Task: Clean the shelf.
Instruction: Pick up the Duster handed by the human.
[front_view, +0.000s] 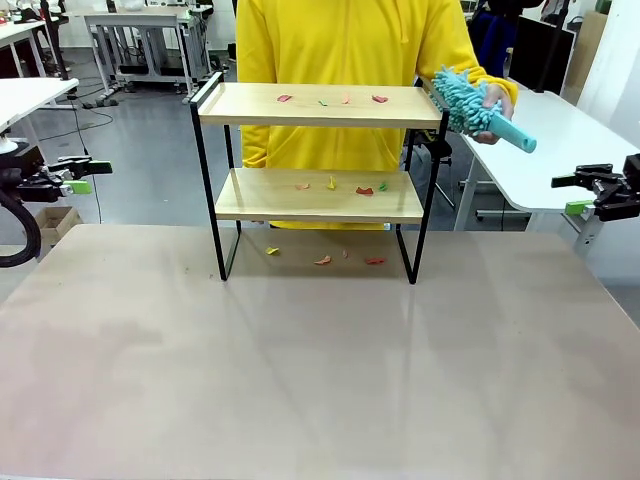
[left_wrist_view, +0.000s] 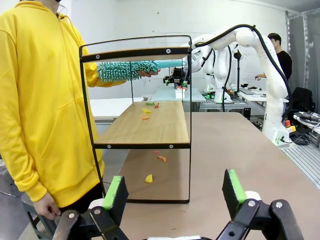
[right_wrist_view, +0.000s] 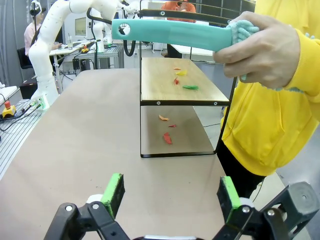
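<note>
Small two-tier shelf (front_view: 250, 103), two light wooden boards in a thin black metal frame, stands upright at the far middle of the pale tabletop (front_view: 320, 380), just in front of a person in a yellow hoodie (front_view: 345, 40). Small coloured paper scraps lie on the top board (front_view: 380, 99), on the lower board (front_view: 364, 190) and on the tabletop under the shelf (front_view: 322, 261). Person's hand (front_view: 493, 105) grips a teal fluffy microfibre duster with a teal plastic handle (front_view: 462, 100) at the robot's-right end of the top board; fluffy head sits at that corner, handle points away from the shelf, contact with the board can't be confirmed. Left end effector (left_wrist_view: 174, 189) is released, green pads spread wide, nothing between them; it hangs off the tabletop's left side, well apart from the shelf, looking along it from the end. Right end effector (right_wrist_view: 171, 194) same state: jaws wide, gripping nothing, off the right side, well apart from the shelf, duster handle across the top of its view
</note>
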